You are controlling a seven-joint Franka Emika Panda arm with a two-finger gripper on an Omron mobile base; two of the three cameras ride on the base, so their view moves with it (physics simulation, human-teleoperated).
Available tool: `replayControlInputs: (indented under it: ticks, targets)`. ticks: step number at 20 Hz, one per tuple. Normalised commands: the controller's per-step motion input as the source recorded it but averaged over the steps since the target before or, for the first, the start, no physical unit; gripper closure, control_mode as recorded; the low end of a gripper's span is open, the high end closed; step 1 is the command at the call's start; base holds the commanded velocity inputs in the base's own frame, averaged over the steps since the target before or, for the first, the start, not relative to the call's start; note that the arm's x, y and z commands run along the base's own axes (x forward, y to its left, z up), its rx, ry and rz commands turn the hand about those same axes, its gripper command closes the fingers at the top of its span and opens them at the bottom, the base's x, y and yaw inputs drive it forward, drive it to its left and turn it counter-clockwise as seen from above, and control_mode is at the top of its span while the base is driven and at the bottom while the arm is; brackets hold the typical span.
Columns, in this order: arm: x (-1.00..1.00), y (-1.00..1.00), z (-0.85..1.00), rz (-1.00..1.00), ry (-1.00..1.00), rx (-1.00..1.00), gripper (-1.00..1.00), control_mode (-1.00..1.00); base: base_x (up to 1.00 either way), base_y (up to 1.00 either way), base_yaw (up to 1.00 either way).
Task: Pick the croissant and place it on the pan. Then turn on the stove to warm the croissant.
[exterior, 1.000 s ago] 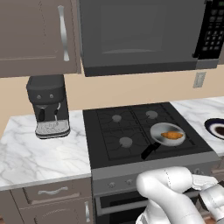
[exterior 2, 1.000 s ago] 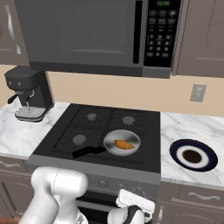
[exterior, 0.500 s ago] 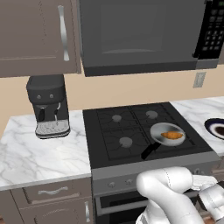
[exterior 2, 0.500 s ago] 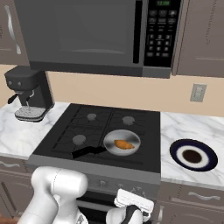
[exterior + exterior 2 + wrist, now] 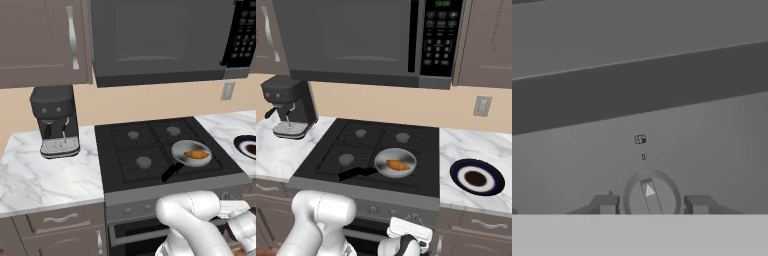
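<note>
While the croissant (image 5: 397, 164) lies in the pan (image 5: 387, 168), the gripper (image 5: 652, 204) straddles a knob (image 5: 651, 192).

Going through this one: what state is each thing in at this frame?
croissant: lying in the pan
pan: on the stove's front right burner
stove: no flame visible
knob: between the fingertips, pointer near upright
gripper: open around the knob
microwave: door shut

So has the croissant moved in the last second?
No. The croissant lies in the pan on the stove's front right burner, same place as before.
</note>
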Motion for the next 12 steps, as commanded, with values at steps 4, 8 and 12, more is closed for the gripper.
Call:
replayControlInputs:
  ticks: [4,8,12]
  targets:
    - [0.10,0.00,0.17,0.06,0.00,-0.08,1.00,-1.00,0.00,0.00,0.00]
    - [0.10,0.00,0.32,0.09,0.00,-0.12,1.00,-1.00,0.00,0.00,0.00]
    - [0.05,0.05,0.42,0.12,0.00,-0.15,1.00,-1.00,0.00,0.00,0.00]
